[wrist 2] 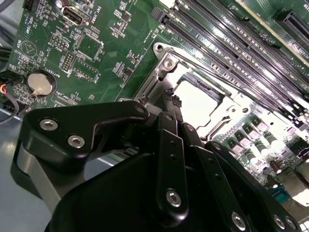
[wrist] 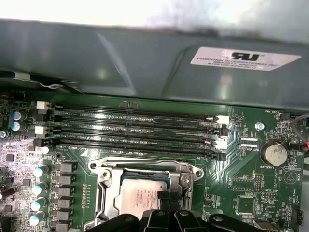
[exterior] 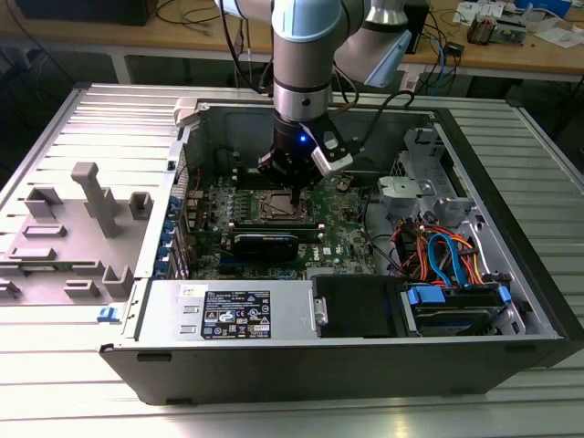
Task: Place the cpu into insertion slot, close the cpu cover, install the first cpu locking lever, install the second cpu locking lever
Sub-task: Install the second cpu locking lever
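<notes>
The cpu (wrist: 141, 194) was seen lying flat in the insertion slot (wrist: 104, 186), its silvery-grey top facing up out of the open computer case (exterior: 511, 274). In both wrist views the cpu cover (wrist 2: 166, 65) appeared to be lowered around the chip as a silver frame, the chip's top showing through the square window. The gripper (wrist: 169, 200) was held directly over the socket, its black fingertips (wrist 2: 170, 99) drawn close together at the chip's edge nearest the arm; they were pinching nothing, but whether they were pressing on the frame could not be told.

The placing of the chip was judged done and the cover appeared to be down, so the step in hand was taken to be the seating of the cover or the first locking lever. A thin metal rod seen along one side of the socket in the second wrist view may have been a lever, but this could not be confirmed. For a lever, a push down and then sideways under its retaining hook would be called for, with the tips kept off the chip's top.

The chip was square, so no long axis could be named; its edges were aligned with the socket frame and ran parallel to the long black memory slots (wrist: 135, 130) beside it.
</notes>
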Tool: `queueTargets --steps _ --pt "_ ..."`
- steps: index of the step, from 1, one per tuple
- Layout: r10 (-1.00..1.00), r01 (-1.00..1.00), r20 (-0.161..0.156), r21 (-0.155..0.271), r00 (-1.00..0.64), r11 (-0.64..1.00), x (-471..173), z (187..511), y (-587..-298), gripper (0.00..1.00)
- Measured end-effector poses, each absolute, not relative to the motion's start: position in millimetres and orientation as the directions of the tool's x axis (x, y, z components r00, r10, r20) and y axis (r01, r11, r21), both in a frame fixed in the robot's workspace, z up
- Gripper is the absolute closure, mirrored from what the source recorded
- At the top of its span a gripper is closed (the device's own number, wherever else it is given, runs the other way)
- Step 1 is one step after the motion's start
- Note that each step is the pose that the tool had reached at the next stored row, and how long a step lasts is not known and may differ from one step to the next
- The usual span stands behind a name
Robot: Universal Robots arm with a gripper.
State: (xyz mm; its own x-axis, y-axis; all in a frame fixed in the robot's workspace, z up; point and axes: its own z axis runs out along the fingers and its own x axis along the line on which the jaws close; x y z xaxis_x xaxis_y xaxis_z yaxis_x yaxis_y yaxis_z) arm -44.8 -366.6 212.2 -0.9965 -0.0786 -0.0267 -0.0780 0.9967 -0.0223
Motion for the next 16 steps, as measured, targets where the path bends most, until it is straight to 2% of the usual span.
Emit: queueTargets --steps 16 --pt "-0.079 -0.078 -0.027 -0.023 -0.997 0.997 -44.8 220.1 -375.6 0.89"
